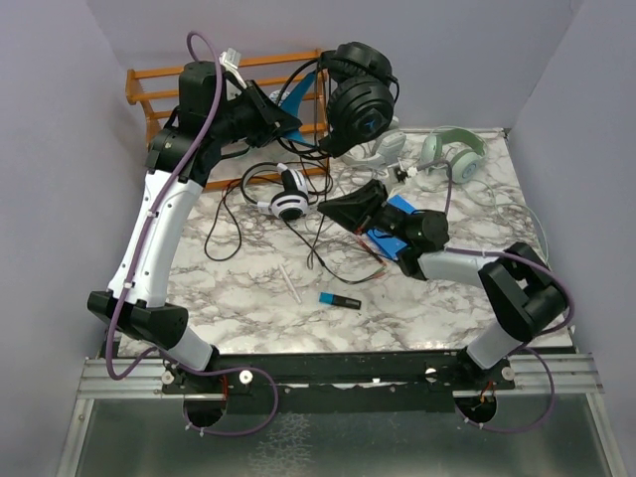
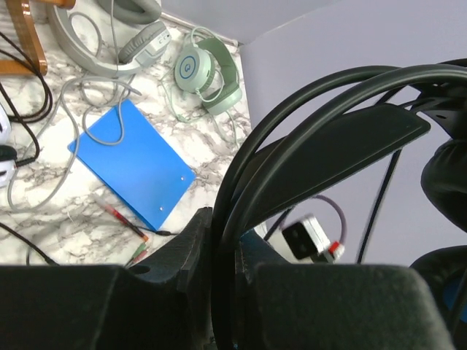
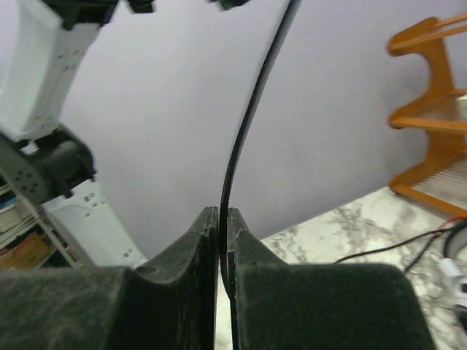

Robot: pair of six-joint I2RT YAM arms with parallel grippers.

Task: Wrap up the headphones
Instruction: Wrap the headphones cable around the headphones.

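The all-black headphones (image 1: 360,91) hang in the air over the back of the table, and my left gripper (image 1: 290,119) is shut on their headband (image 2: 321,138). In the left wrist view the band runs between the pinched jaws of the left gripper (image 2: 226,237). Their thin black cable (image 3: 249,120) drops toward the table. My right gripper (image 1: 331,211) (image 3: 223,219) is shut on this cable well above the marble. A white-and-black pair (image 1: 289,195) lies beside it. A pale grey-white pair (image 1: 384,149) (image 2: 109,36) and a pale green pair (image 1: 454,149) (image 2: 208,73) lie at the back right.
A wooden rack (image 1: 149,87) (image 3: 438,109) stands at the back left. A blue board (image 1: 397,221) (image 2: 135,164) lies under the right arm. Loose cables (image 1: 234,224) sprawl over the marble top; a white stick (image 1: 290,283) and a blue marker (image 1: 340,299) lie near the front.
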